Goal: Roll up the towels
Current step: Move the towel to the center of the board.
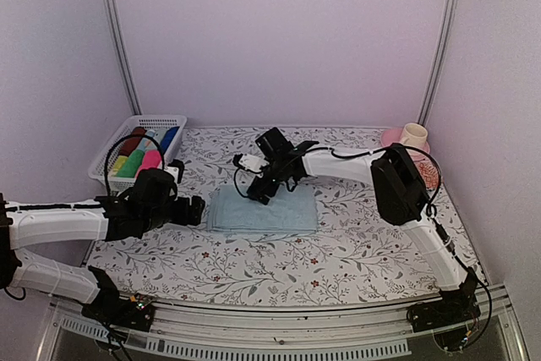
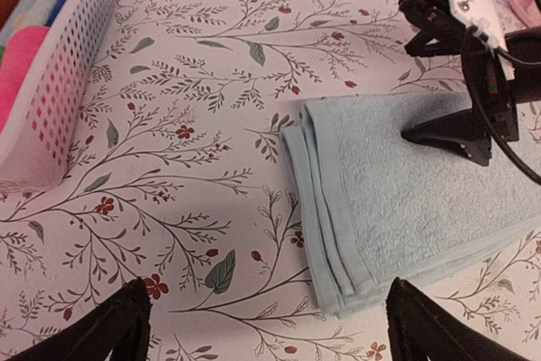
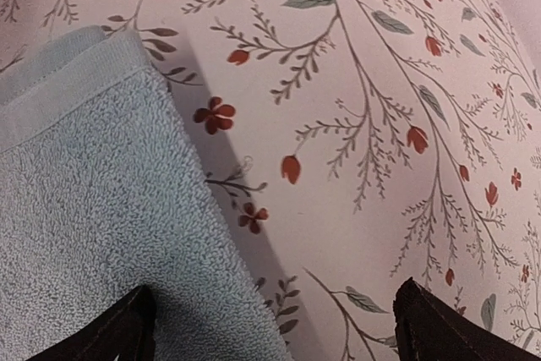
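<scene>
Pale blue towel (image 1: 264, 209): folded flat on table (image 1: 355, 251), unheld.
Handling: likely soft, light, floppy; pinch a short edge's stacked layers.
Left gripper (image 1: 193, 210): fingers apart, just left of towel.
Right gripper (image 1: 269, 185): fingers apart, over towel's far edge.

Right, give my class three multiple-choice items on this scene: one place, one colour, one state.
1. Where does the basket stand? A. far left corner B. centre C. near right corner
2. What colour is the towel on the table? A. pink B. green C. pale blue
3. How does that towel lie? A. rolled up B. folded flat C. crumpled
Answers: 1 A, it sits at the far left; 2 C, its cloth is pale blue; 3 B, its layered edges lie flat.
</scene>
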